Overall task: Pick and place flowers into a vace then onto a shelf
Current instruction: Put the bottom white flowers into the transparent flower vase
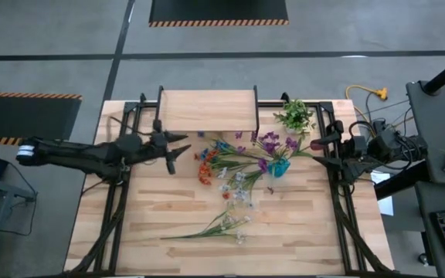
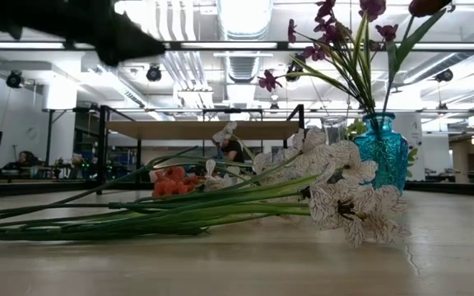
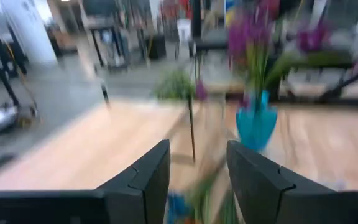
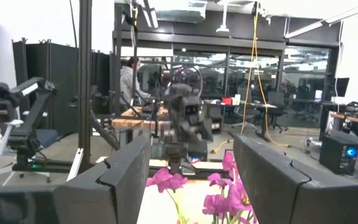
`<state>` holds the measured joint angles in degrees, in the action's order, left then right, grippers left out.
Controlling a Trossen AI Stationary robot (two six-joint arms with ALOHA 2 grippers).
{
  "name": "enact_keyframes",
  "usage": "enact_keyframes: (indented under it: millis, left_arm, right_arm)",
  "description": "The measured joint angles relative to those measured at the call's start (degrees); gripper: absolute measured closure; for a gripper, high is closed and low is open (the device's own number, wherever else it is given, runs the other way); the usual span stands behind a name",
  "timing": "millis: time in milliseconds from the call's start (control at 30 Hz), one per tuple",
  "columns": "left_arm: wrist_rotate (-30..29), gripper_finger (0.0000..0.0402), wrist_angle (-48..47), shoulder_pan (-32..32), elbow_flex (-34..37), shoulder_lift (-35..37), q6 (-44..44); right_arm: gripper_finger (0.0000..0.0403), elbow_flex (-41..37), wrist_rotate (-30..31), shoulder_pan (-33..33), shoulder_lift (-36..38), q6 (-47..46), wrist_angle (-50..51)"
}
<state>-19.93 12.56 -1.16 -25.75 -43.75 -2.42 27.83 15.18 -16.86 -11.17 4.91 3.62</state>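
My left gripper (image 1: 182, 147) hangs left of the flowers (image 1: 234, 166); the vase (image 1: 279, 167) stands right, the shelf (image 1: 207, 110) behind.

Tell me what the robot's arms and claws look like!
Both arms are dark, nearly black, and built from chunky jointed sections. The left arm has a white cap at its outer end and slims to a pointed left gripper. The right arm looks bulkier. Each gripper, like the right gripper, has two thick, matte black, angular fingers.
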Motion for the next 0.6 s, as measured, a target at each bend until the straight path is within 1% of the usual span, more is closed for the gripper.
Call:
enact_keyframes:
  millis: [100,200,267,367,500,600]
  left_arm:
    - [-0.2,0.0259,0.7,-0.2,0.1,-1.4,0.0]
    - [-0.1,0.0259,-2.9,-0.1,-2.6,-4.3,0.0]
    - [-0.1,0.0259,-7.7,-0.1,-5.4,-7.0,0.0]
    - [-0.1,0.0259,-17.6,-0.1,-11.3,-12.0,1.1]
    - [0.9,0.0259,-31.9,0.2,-19.0,-19.6,2.5]
    - [3.2,0.0259,-35.5,0.9,-21.8,-24.2,3.6]
  right_arm:
    - [0.0179,0.0,0.0,0.0,-0.5,0.0,-0.1]
    - [0.0179,0.0,0.3,0.0,-1.2,0.0,-0.1]
    - [0.0179,0.0,1.5,0.0,-1.6,0.0,0.0]
    - [0.0179,0.0,3.2,0.0,-2.4,0.0,-0.1]
    - [0.0179,0.0,3.3,0.0,-2.6,0.0,-0.1]
    - [0.0179,0.0,3.4,0.0,-2.3,-0.2,-0.2]
